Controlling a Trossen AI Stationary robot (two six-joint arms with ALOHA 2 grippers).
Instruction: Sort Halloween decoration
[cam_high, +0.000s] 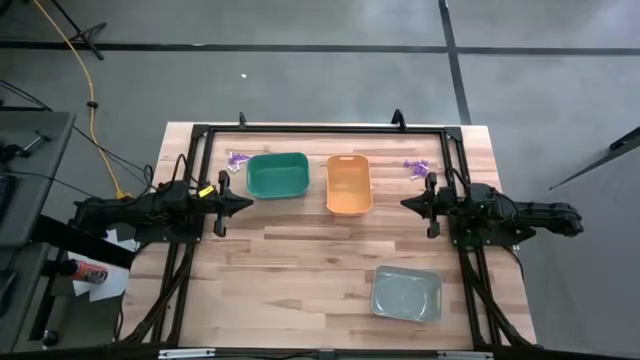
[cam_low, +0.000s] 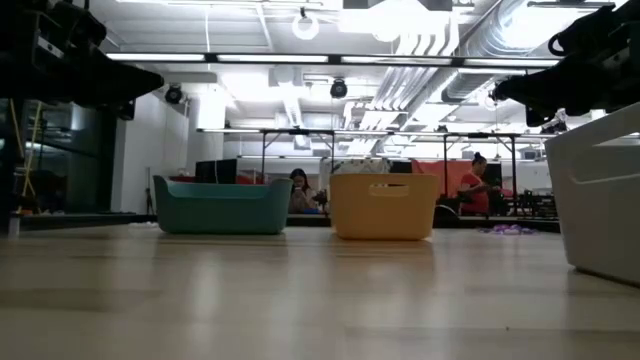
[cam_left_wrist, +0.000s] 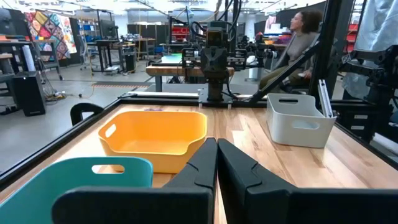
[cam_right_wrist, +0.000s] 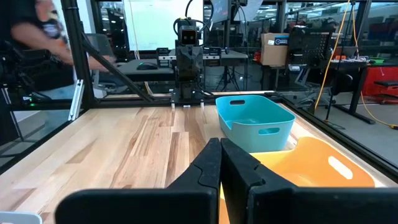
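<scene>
Small purple Halloween decoration pieces lie in two clusters on the wooden table: one at the far left (cam_high: 236, 159) beside the green bin (cam_high: 277, 175), one at the far right (cam_high: 417, 168) past the orange bin (cam_high: 349, 184). The right cluster also shows in the low view (cam_low: 510, 229). My left gripper (cam_high: 245, 203) hovers shut, level, just near of the green bin, pointing toward the table's right. My right gripper (cam_high: 405, 204) hovers shut, level, right of the orange bin, facing the left one. Both wrist views show the fingertips closed, left (cam_left_wrist: 217, 149) and right (cam_right_wrist: 220, 149), on nothing.
A grey bin (cam_high: 407, 294) stands at the near right of the table. A black frame (cam_high: 320, 129) runs along the table's edges. Bare wood (cam_high: 290, 270) lies between the arms and toward the near left. People sit beyond the table (cam_left_wrist: 298, 43).
</scene>
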